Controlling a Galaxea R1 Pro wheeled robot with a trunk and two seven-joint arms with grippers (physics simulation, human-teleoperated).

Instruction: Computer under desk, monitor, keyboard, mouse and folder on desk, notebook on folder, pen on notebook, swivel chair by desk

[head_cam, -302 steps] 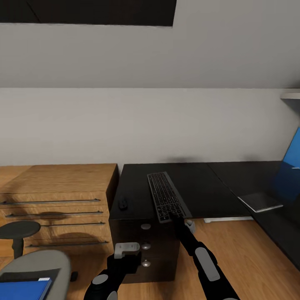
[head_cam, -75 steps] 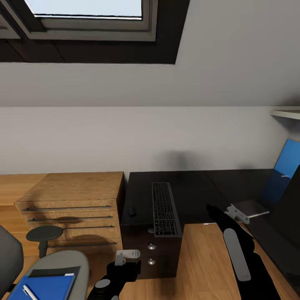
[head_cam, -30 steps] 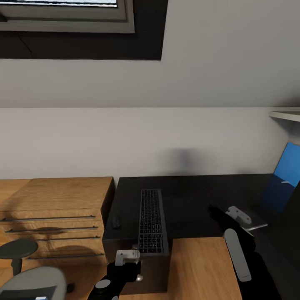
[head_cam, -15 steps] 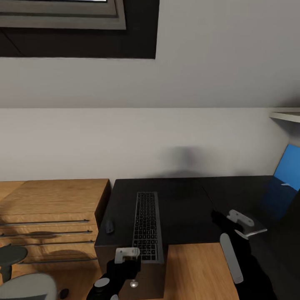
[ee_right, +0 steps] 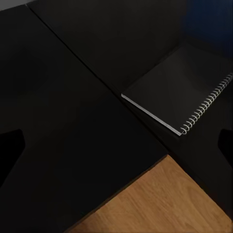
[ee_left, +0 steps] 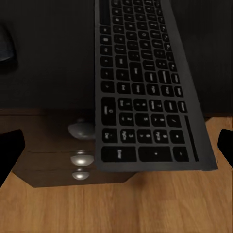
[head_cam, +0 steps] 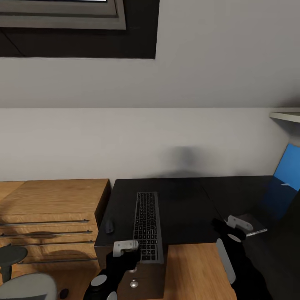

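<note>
On the desk [head_cam: 183, 208] lies the keyboard [head_cam: 146, 226], its near end overhanging; left gripper [head_cam: 125, 246] and right gripper [head_cam: 238, 223] both spread wide, empty.

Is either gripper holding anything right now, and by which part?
Nothing is held. The left gripper hangs open before the keyboard; the right gripper, open, faces the notebook.

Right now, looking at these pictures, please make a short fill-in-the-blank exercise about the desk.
1. The keyboard lies on the black ____.
2. The small mouse lies beside the keyboard, on the side nearer the oak ____ unit.
3. The near end of the keyboard hangs over the desk's ____.

Missing words: desk; drawer; edge
</note>
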